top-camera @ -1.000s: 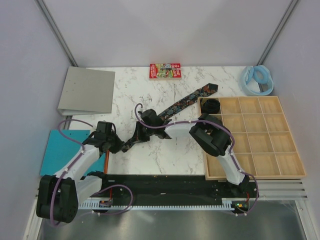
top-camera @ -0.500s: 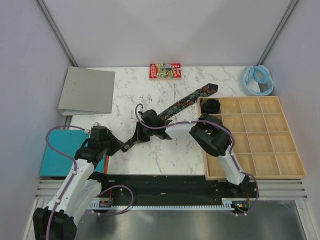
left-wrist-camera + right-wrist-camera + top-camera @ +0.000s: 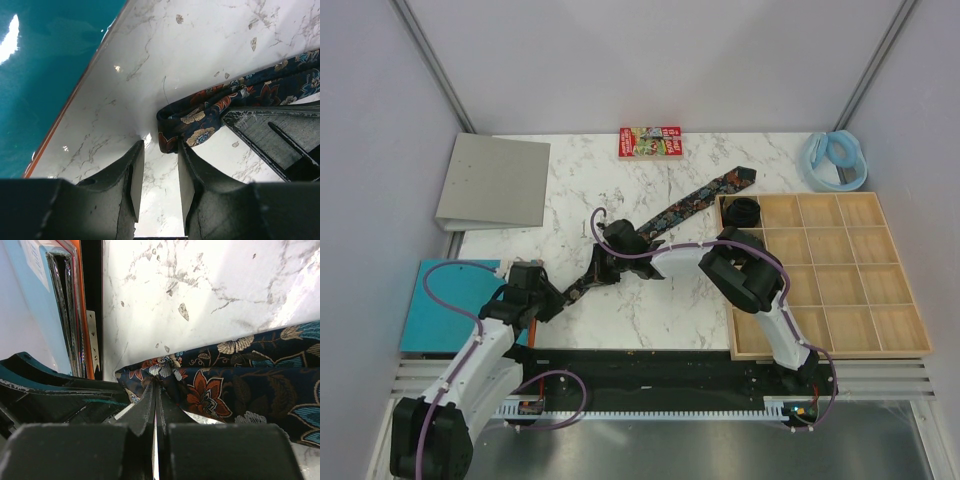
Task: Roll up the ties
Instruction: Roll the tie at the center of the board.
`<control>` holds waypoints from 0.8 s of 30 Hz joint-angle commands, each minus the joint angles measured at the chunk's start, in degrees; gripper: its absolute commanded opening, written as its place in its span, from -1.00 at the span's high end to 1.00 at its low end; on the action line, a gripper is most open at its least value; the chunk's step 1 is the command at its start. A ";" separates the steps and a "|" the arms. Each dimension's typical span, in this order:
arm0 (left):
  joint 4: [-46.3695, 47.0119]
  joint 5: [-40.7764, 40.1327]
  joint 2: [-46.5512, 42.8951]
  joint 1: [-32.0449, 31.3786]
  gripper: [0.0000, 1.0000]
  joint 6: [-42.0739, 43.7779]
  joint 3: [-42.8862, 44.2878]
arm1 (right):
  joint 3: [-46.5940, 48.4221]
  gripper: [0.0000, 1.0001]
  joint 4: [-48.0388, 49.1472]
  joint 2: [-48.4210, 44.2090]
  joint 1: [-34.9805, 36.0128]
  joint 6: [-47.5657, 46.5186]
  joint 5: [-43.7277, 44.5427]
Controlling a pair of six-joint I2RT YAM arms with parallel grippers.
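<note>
A dark floral tie lies as a long strip slanting across the marble table, its wide end by the tray. My right gripper is shut on the tie's folded narrow end, fingertips pinching the fabric. My left gripper is open and empty just near-left of that end. In the left wrist view the gripper sits right before the folded end, its right finger touching it. A second tie sits coiled in the tray's far-left compartment.
A wooden compartment tray stands at the right. A grey binder lies far left, a teal board near left. A red printed box is at the back, a pale blue ring at the back right.
My left arm has folded back toward the near edge, and its gripper has drawn slightly back from the tie's end. The right gripper and the tie have stayed in place.
</note>
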 commanded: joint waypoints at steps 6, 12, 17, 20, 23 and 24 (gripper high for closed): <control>1.61 -0.38 -5.83 -0.09 0.23 -0.26 -0.28 | -1.38 0.97 -3.28 0.61 0.03 -2.05 1.88; 0.54 -2.41 -10.69 -0.09 0.15 0.45 -0.62 | -0.86 0.97 -3.10 1.14 0.03 -1.87 1.62; 4.14 -0.47 -2.17 0.00 0.12 0.80 -1.33 | -0.68 0.97 -3.19 1.14 0.03 -1.78 1.70; 6.43 -0.38 0.91 -0.09 0.10 1.06 -2.29 | -0.85 0.97 -3.19 0.88 0.03 -1.78 1.79; 8.28 1.11 1.19 -0.09 0.10 1.06 -3.96 | -1.21 0.97 -3.10 0.79 0.03 -1.70 1.88; 8.45 1.37 0.93 -0.09 0.10 0.89 -4.40 | -1.38 0.98 -3.10 0.79 0.03 -1.70 1.97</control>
